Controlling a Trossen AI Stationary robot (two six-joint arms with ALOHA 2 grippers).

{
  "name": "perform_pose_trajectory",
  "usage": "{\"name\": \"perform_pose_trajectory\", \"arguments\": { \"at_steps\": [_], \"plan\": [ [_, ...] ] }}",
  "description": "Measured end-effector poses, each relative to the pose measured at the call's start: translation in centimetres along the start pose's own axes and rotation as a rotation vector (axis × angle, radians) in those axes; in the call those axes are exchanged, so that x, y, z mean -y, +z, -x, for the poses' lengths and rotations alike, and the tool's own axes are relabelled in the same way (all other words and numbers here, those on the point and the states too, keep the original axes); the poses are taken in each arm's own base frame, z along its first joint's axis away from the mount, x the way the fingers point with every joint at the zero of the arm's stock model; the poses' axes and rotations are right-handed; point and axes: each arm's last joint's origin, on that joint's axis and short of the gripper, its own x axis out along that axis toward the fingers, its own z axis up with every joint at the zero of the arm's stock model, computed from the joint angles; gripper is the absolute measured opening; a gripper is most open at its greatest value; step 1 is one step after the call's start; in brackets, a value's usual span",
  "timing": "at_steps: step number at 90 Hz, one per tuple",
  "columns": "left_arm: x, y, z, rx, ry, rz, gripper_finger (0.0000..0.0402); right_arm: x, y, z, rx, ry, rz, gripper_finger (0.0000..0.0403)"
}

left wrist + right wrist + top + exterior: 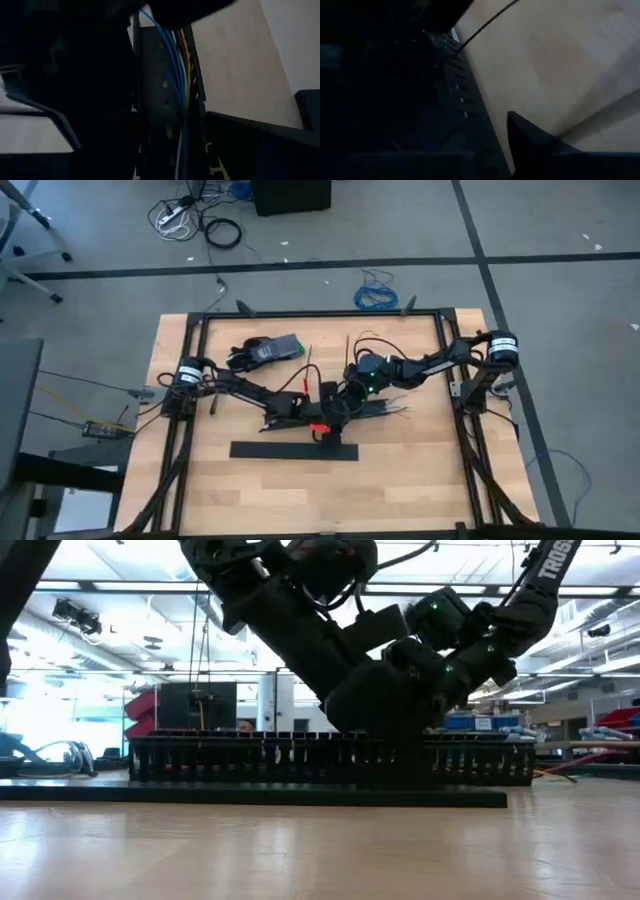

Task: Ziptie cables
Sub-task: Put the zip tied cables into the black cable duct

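The cables (176, 75), thin blue, orange and yellow wires, run side by side along a black slotted channel (155, 105) right in front of my left wrist camera. My left gripper (300, 414) and my right gripper (338, 412) meet low over the table's middle, right over the long black channel (295, 450). In the low view both arms come down over that comb-edged channel (300, 755), and a gripper hides part of it. A thin black ziptie (485, 25) slants across the wood in the right wrist view. Another thin strip (348, 350) lies farther back on the table.
A black device with cords (268, 350) lies at the table's far left. A small red part (318, 427) sits by the grippers. A black frame (320, 313) borders the table. Bare wood (300, 490) lies toward the near edge.
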Motion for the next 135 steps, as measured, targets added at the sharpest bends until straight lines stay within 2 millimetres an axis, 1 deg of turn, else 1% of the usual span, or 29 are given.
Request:
{"name": "perform_pose_trajectory", "arguments": {
  "at_steps": [24,34,44,58,72,84,92,103,126,135],
  "plan": [
    [0.1,0.0,0.0,-0.006,0.000,0.017,0.0213,0.5,-0.1,0.2,-0.027,-0.016,-0.027,0.0202],
    [0.0,-0.1,0.1,-0.014,0.004,0.015,0.0213,0.5,0.4,0.7,-0.020,-0.002,-0.029,0.0228],
    [0.0,-0.2,0.1,-0.025,0.009,0.011,0.0213,0.0,1.2,1.7,0.000,0.023,-0.025,0.0242],
    [-0.1,-0.2,0.2,-0.032,0.018,0.010,0.0213,-1.4,2.2,3.7,0.012,0.068,-0.005,0.0246],
    [-0.3,-0.3,0.7,-0.070,0.025,0.001,0.0213,-2.8,2.3,5.7,-0.027,0.085,0.006,0.0241],
    [0.1,-0.4,0.9,-0.076,0.016,0.014,0.0213,-3.8,2.5,7.0,0.006,0.062,0.031,0.0242],
    [0.7,-0.3,1.1,-0.071,0.005,0.006,0.0213,-4.0,2.7,7.5,0.042,0.009,0.055,0.0244],
    [1.3,-0.2,1.3,-0.062,-0.017,0.000,0.0213,-4.1,2.6,7.6,0.038,0.007,0.062,0.0243],
    [1.3,0.1,1.2,-0.020,-0.012,0.015,0.0213,-4.8,1.6,7.2,-0.037,0.034,0.093,0.0237],
    [1.2,0.1,1.2,-0.015,-0.004,0.095,0.0213,-5.1,1.5,7.1,-0.036,0.031,0.157,0.0234]
  ]
}}
